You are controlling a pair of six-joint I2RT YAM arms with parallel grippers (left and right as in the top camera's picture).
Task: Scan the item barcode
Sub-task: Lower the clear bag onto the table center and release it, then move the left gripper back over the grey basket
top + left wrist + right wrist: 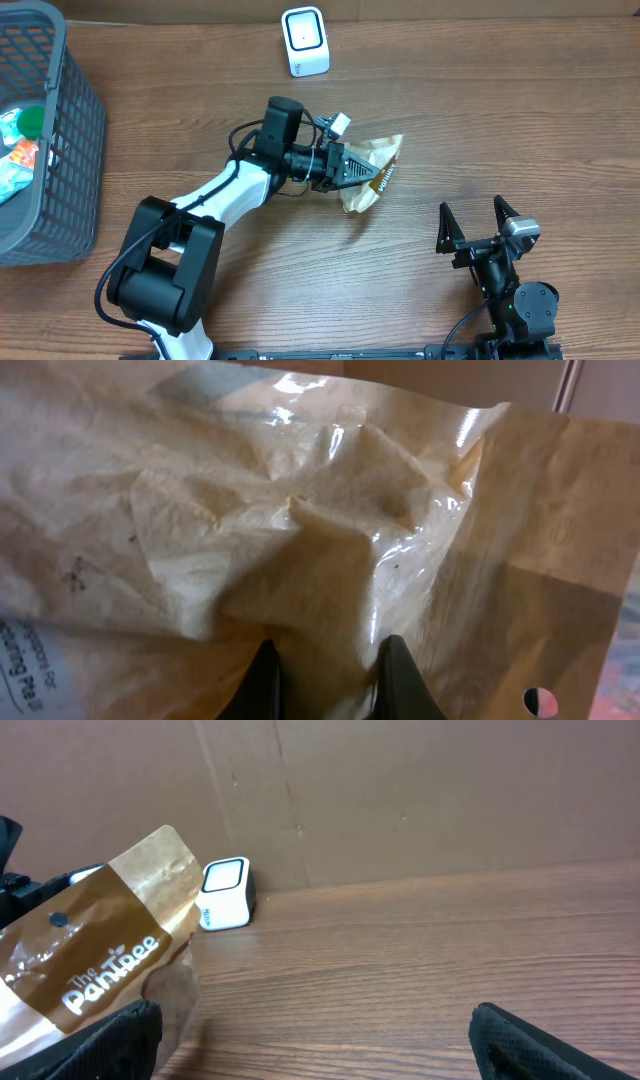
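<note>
Holding item: crinkled tan bag (378, 172), pinched in my left end effector (352, 168) above the middle of the counter (300, 290).
Left end effector clamped narrow on the bag's wrinkled clear film, which lies directly ahead of my fingers (262, 682). Right end effector (478, 215) spread wide, holding nothing, well apart on the bag's right. White scanner (305, 40) stands at the far edge, beyond the bag. Grey mesh basket (75, 130), at the counter's left end, contains green and orange-red packets (20, 150). Bag's long axis runs diagonally in the overhead view, far-right to near-left; its brown lettered band faces my right wrist camera. Contact with the counter: cannot tell.
</note>
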